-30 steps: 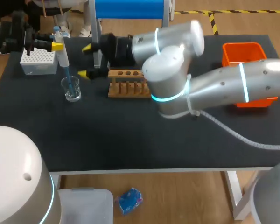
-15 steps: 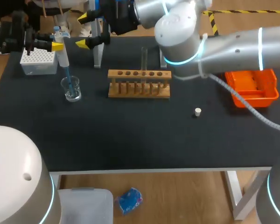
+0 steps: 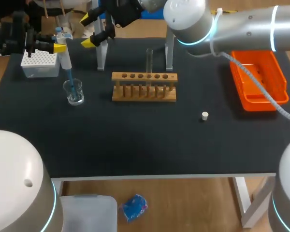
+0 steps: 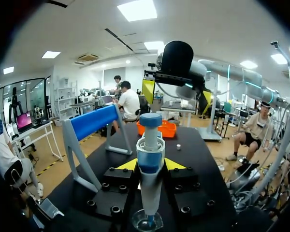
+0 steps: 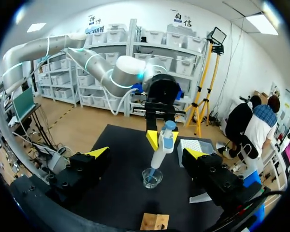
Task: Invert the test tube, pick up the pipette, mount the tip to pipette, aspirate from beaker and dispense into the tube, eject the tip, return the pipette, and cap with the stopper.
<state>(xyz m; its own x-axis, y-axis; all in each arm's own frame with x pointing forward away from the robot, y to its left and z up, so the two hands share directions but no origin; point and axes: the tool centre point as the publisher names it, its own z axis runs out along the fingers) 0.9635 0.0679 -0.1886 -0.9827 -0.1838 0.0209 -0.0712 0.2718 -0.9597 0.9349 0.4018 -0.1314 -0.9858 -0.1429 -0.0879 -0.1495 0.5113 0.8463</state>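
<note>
The left gripper [image 4: 150, 165] is clamped on the pipette [image 3: 65, 57], whose blue tip dips into the glass beaker [image 3: 74, 93] near the tip box [image 3: 38, 64]. The right gripper [image 3: 89, 31] hangs above the far edge of the table [image 3: 135, 140], fingers spread and holding nothing. The test tube [image 3: 149, 60] stands upright in the wooden rack [image 3: 144, 93]. The white stopper [image 3: 205, 115] lies on the table between the rack and the orange bin [image 3: 263, 105].
</note>
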